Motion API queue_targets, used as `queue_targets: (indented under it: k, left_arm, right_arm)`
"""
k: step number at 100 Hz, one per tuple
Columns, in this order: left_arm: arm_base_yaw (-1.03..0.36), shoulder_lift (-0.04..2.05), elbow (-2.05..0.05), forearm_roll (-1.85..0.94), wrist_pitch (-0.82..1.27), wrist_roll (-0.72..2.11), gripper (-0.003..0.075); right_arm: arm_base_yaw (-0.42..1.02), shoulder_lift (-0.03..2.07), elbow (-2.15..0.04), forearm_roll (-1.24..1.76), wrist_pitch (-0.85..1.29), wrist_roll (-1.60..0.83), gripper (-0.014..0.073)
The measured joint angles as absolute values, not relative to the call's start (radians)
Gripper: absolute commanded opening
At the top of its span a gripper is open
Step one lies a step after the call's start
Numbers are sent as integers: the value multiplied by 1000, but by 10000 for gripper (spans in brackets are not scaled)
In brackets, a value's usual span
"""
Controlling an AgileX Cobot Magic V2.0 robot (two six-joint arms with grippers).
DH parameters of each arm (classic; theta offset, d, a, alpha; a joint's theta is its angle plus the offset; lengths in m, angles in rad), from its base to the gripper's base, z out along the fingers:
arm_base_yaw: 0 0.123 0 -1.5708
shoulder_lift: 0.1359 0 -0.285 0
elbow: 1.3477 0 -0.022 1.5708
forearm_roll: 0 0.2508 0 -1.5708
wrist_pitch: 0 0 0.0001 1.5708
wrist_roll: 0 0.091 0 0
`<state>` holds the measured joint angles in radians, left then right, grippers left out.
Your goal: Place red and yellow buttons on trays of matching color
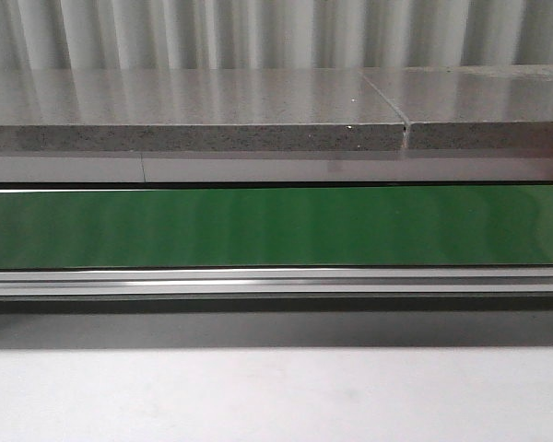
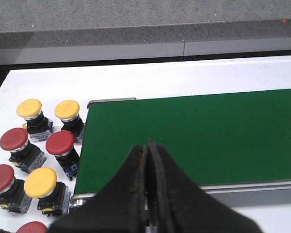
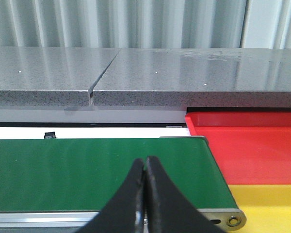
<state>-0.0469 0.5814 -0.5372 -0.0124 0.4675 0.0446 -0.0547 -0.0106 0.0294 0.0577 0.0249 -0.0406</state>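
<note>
Left end effector (image 2: pixel 148 160) is closed and empty above the green belt (image 2: pixel 194 136); right end effector (image 3: pixel 145 172) likewise. Red buttons (image 2: pixel 60 142) and yellow buttons (image 2: pixel 67 109) stand clustered on the table (image 2: pixel 136 77) at frame left. Red tray (image 3: pixel 252 145) and yellow tray (image 3: pixel 269 201), lower right, show no buttons. Judged: sorting not begun.

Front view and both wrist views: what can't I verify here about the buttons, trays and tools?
- Front view: only the green belt shows; buttons, trays and both arms lie outside the frame.
- Left wrist view: the button group is cut by the frame edges, so the count is unknown; the left tool hides the belt's near rail.
- Right wrist view: red tray and yellow tray are cropped; the right tool hides some belt.
</note>
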Motion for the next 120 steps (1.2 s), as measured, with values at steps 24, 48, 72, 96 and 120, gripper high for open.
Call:
queue_targets:
  k: [24, 48, 72, 96, 120]
  left_arm:
    - [-45, 695, -630, -12, 467, 36, 1]
    - [10, 862, -786, -12, 544, 30, 387]
    - [109, 1000, -912, -16, 622, -6, 494]
    - [274, 1136, -1020, -22, 802, -27, 489]
    - [420, 1279, -1088, -59, 954, -27, 489]
  right_arm:
    - [-55, -11, 29, 58, 25, -41, -102]
    - [-55, -11, 29, 58, 25, -41, -102]
    - [-55, -11, 29, 58, 25, -41, -102]
    - [-55, -11, 29, 58, 25, -41, -102]
    - [-55, -11, 29, 58, 25, -41, -102]
